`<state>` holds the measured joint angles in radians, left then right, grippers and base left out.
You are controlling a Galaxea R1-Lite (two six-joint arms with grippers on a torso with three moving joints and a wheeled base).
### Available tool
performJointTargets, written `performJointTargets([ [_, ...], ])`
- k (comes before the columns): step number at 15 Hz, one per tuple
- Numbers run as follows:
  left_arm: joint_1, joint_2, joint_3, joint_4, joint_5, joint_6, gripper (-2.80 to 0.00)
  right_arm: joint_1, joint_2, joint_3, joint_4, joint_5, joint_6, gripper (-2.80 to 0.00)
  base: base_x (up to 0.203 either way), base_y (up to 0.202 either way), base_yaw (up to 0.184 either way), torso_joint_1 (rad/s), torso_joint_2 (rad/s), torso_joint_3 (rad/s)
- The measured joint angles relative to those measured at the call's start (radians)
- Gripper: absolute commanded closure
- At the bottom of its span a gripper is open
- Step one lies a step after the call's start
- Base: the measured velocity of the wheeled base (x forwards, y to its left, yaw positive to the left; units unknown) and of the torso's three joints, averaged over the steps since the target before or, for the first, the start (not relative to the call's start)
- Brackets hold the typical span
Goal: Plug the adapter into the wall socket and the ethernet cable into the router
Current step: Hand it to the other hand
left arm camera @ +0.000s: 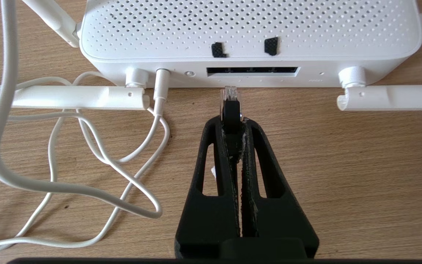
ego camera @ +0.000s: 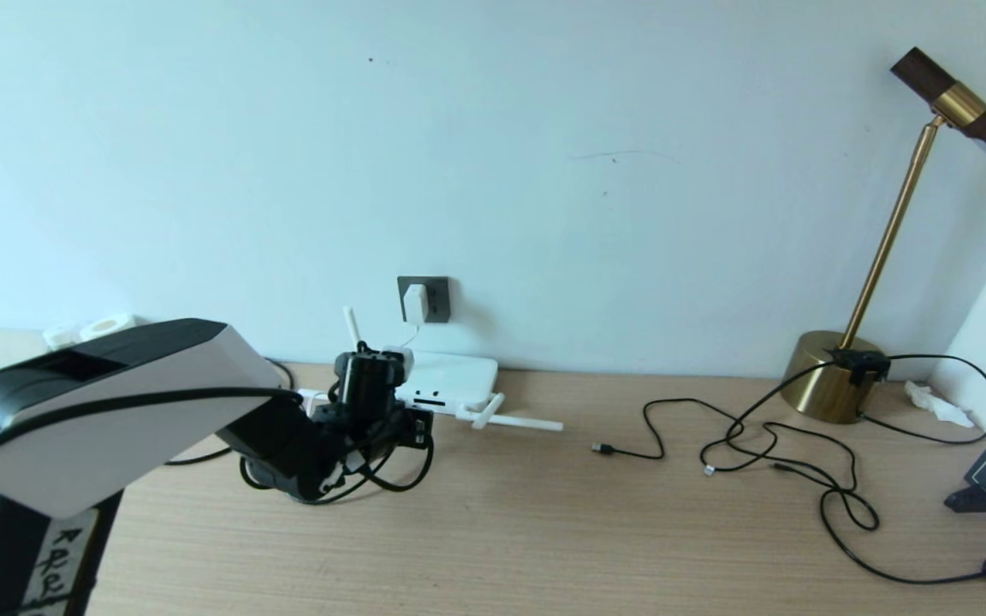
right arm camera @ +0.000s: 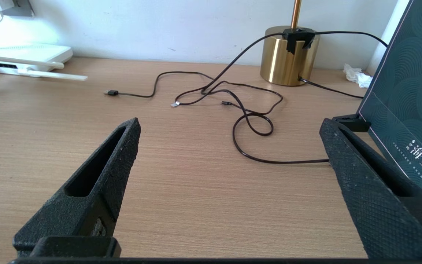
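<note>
1. holding the ethernet cable [left arm camera: 231,110] by its black boot, the left gripper [left arm camera: 233,121] has its jaws clamped tight around it, and the clear clip plug sticks out past the fingertips, just short of the router [left arm camera: 247,33]
2. the plug tip sits right before the left end of the dark port slot [left arm camera: 253,71] on the router's front edge; judged from the left wrist view it looks a touch low, near the desk [left arm camera: 343,165], so a slight lift before pushing would likely help it meet the opening squarely
3. keep the plug level and straight on to the slot; a twisted entry would probably jam on the slot's edge or shove the light router back toward the wall
4. push slowly and let go only once the plug feels seated; which way the latch tab faces cannot be told
5. mind the neighbours: the thin white cord [left arm camera: 86,146] is plugged in just beside the slot and loops over the desk, and the white antennas [left arm camera: 64,97] lie flat on either side of the approach
6. the adapter [ego camera: 414,304] already sits in the wall socket [ego camera: 435,299] above the router, so that half looks done
7. the right gripper [right arm camera: 229,161] hangs idle over bare desk well apart, jaws spread wide and empty, near thin black cables [right arm camera: 247,110] and a brass lamp [right arm camera: 288,55]
</note>
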<state>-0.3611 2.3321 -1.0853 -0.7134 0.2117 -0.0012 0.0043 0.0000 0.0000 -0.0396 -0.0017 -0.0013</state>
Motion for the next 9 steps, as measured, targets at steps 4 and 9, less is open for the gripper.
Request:
performJointTargets([
  [4,0.002,0.005,-0.001,-0.044,0.000,-0.016,0.00,0.000,0.000,0.000,0.000,0.000,0.000,-2.80,0.000,0.000,0.000,0.000,0.00,0.000],
  [9,0.008,0.017,-0.001,-0.046,0.000,-0.016,0.00,0.000,0.000,0.000,0.000,0.000,0.000,-2.80,0.000,0.000,0.000,0.000,0.00,0.000],
])
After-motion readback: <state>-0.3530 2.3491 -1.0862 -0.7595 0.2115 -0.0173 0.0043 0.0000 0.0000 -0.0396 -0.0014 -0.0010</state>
